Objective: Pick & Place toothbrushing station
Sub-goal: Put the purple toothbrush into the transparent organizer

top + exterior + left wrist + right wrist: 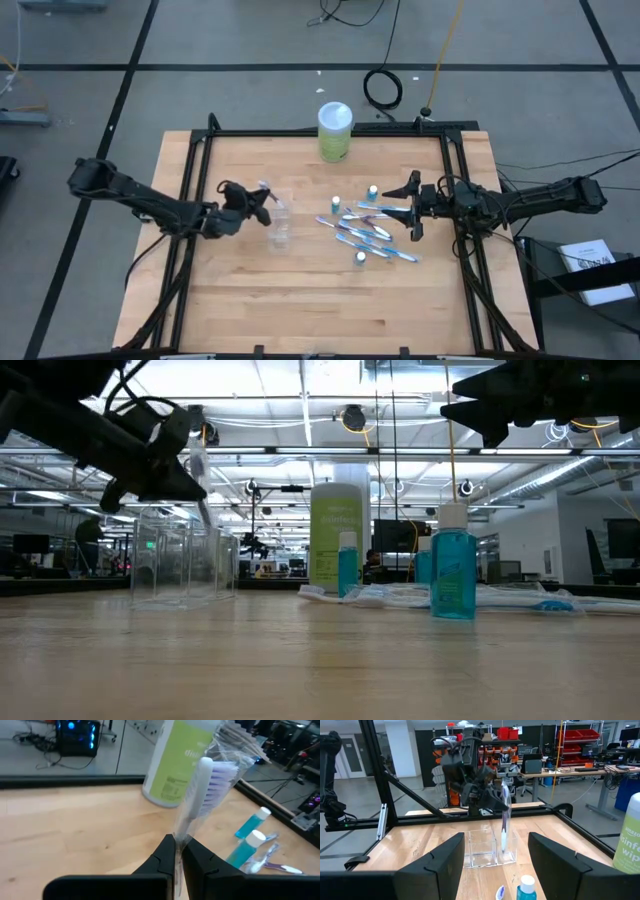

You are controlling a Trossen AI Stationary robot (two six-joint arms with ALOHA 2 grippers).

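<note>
- Nearest the low camera stands a teal tube [453, 573] with a white cap, on the wooden table [250, 290].
- Behind it lie more tubes and wrapped toothbrushes [365, 232], scattered right of the table's middle.
- At the far edge stands a green canister [335, 132]; its label is only partly legible, showing "disin" in the left wrist view and "sinf" and "wip" in the right wrist view.
- Left gripper [177, 851]: fingers clamped together on a wrapped toothbrush [197, 790], held bristle-end up above the clear plastic cup [489, 847].
- Right gripper [414, 209]: fingers spread wide apart, holding nothing, hovering over the right end of the toothbrush pile.
</note>
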